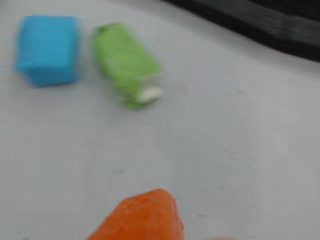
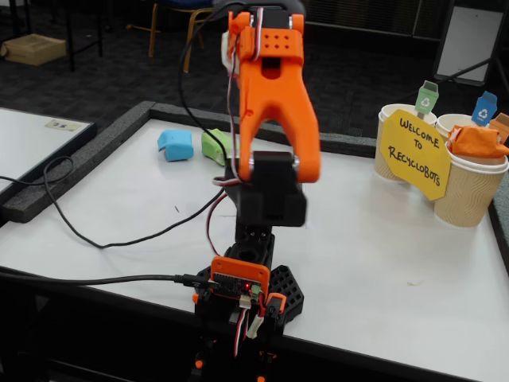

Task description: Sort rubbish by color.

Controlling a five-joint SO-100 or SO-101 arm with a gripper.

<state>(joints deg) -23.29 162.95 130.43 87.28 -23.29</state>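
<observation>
Only fixed view: orange lump atop cup; gripper's finger state indiscernible.

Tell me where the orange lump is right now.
In the fixed view, the orange lump sits in the front paper cup at right, beside the yellow welcome sign.

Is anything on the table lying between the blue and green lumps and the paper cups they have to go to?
Nothing visible lies there. In the fixed view, bare white table runs from the blue lump and green lump to the cups; only the arm hides part of it.
</observation>
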